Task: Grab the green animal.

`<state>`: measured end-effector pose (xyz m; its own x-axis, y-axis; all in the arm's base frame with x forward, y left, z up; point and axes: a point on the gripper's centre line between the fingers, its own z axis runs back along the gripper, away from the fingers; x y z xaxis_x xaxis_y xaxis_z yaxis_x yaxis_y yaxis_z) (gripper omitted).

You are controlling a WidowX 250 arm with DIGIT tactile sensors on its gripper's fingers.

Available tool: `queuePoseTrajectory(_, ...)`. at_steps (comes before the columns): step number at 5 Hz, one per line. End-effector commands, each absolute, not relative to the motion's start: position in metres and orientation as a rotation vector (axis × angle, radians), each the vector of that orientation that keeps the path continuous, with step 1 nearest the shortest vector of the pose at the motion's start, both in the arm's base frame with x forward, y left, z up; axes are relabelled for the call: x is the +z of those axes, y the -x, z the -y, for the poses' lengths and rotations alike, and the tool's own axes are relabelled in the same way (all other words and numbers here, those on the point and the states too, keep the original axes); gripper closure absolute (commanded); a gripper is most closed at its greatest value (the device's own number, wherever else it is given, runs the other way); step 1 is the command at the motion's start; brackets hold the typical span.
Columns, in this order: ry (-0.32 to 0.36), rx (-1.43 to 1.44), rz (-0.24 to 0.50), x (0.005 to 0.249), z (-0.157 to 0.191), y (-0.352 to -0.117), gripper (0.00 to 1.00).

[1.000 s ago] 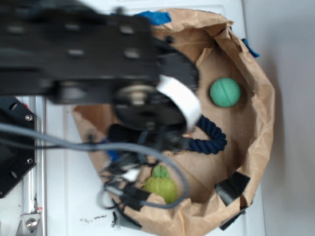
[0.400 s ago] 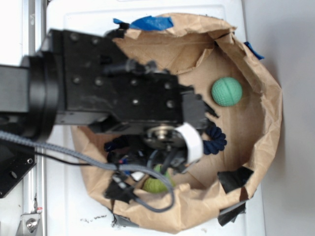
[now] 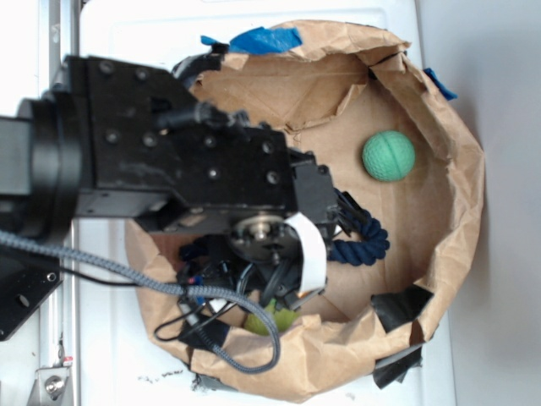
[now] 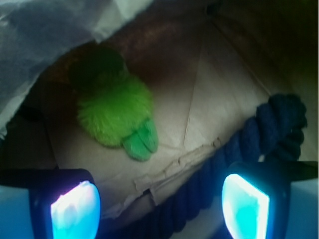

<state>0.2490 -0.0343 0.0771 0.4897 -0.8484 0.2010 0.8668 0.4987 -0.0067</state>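
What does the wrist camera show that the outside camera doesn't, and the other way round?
Only the wrist view shows the gripper open, its lit pads apart, and the green animal's whole fuzzy body with its smoother two-lobed part. Only the exterior view shows the teal ball, the blue tape and the black arm, which hides most of the toy. Both show the navy rope and the bag floor.

No text, label, brand or number can be read anywhere.
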Motion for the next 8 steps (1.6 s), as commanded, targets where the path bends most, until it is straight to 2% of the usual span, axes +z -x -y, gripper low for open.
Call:
queuePoseTrajectory(1,0.102,-1.052,0.202,0.083,0.034,-0.248,0.00)
queuePoseTrajectory(2,0.210,-1.122,0.124,0.100,0.030,-0.257,0.00)
queuePoseTrajectory(3,0.235,-1.133,0.157,0.116,0.020,-0.277,0.00)
queuePoseTrajectory(4,0.222,-1.156,0.175,0.115,0.020,-0.289,0.00)
queuePoseTrajectory(6,0.164,-1.477,0.218,0.092,0.038,-0.261,0.00)
queuePoseTrajectory(8,0.165,-1.626,0.233,0.073,0.061,-0.250,0.00)
